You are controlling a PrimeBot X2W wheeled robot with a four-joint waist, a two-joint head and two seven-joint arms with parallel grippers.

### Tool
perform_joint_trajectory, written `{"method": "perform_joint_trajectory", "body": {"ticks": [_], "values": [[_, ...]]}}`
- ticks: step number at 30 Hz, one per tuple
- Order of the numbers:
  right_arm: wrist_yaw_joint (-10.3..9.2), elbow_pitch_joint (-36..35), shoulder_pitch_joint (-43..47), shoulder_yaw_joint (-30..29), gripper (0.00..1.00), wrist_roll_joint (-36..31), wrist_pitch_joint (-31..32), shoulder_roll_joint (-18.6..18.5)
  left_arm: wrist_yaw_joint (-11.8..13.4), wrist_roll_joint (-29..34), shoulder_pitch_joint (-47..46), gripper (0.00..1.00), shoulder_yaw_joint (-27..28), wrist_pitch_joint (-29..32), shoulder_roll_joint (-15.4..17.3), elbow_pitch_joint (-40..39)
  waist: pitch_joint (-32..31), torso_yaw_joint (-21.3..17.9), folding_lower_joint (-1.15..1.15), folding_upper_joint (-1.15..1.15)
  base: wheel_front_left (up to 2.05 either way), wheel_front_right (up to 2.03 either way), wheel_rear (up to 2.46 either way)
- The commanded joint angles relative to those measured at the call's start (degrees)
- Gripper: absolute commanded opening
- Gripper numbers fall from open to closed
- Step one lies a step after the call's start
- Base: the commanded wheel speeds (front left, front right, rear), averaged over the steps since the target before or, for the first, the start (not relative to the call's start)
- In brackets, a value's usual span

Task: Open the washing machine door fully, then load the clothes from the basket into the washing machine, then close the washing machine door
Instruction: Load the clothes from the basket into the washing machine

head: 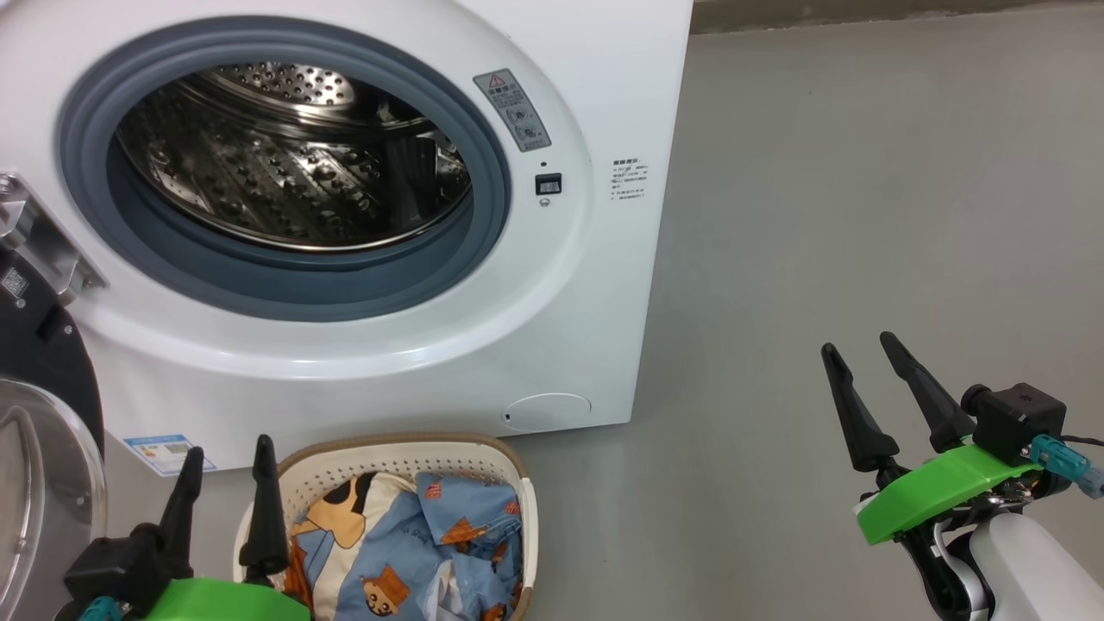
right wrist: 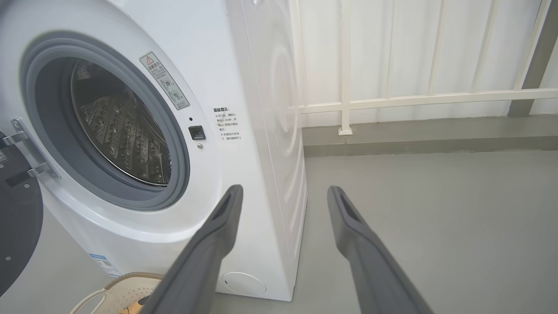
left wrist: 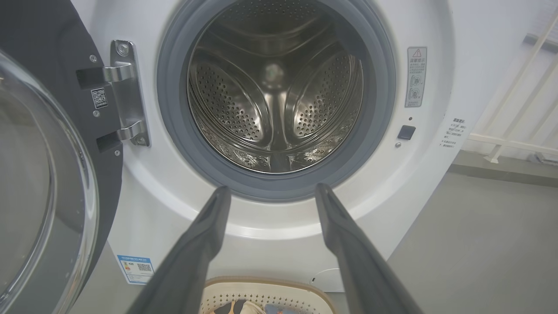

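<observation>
The white washing machine (head: 604,103) stands ahead with its steel drum (head: 293,155) bare inside the grey gasket. Its door (head: 43,448) hangs swung out to the left on a metal hinge; the black rim and glass bowl (left wrist: 39,183) show in the left wrist view. On the floor in front sits the cream basket (head: 405,461) holding the light blue printed clothes (head: 414,552). My left gripper (head: 226,457) is open, just left of the basket and above its rim, holding nothing. My right gripper (head: 858,345) is open over bare floor, far right of the basket.
Grey floor (head: 862,172) stretches to the right of the machine. A white railing (right wrist: 392,98) and a low kerb run behind it. A blue label sticker (head: 159,450) sits low on the machine's front, left of the basket.
</observation>
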Motion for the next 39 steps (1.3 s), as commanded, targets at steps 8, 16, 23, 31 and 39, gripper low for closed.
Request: {"method": "perform_joint_trajectory", "body": {"ticks": [8,16,23,31,39], "values": [[0.32,-1.33,-1.13,1.31,1.0,0.2,-0.7,-0.66,0.54,-0.24,-3.07,1.0,1.33,-0.23,1.58,-1.18,1.39,-0.26,0.0,0.0,0.0,0.0,0.0],[0.32,-1.71,-1.98,1.57,1.0,0.43,-0.7,-0.62,0.3,-0.66,-4.35,1.0,0.63,0.87,1.44,0.17,4.8,-0.9,0.0,0.0,0.0,0.0,0.0],[0.32,-2.03,-3.29,1.61,1.0,0.6,-0.7,-0.96,-0.07,-0.79,-6.48,1.0,-0.53,1.5,0.55,2.98,9.32,-1.7,0.0,0.0,0.0,0.0,0.0],[0.32,-2.77,-4.89,1.53,1.0,0.63,-0.7,-0.78,-1.38,-0.98,-10.15,1.0,-1.87,2.08,-0.45,7.61,14.36,-2.53,0.0,0.0,0.0,0.0,0.0],[0.32,-4.0,-7.25,1.21,1.0,0.49,-0.7,-0.62,-3.72,-1.53,-15.9,1.0,-3.09,2.61,-1.69,16.57,20.91,-3.45,0.0,0.0,0.0,0.0,0.0]]}}
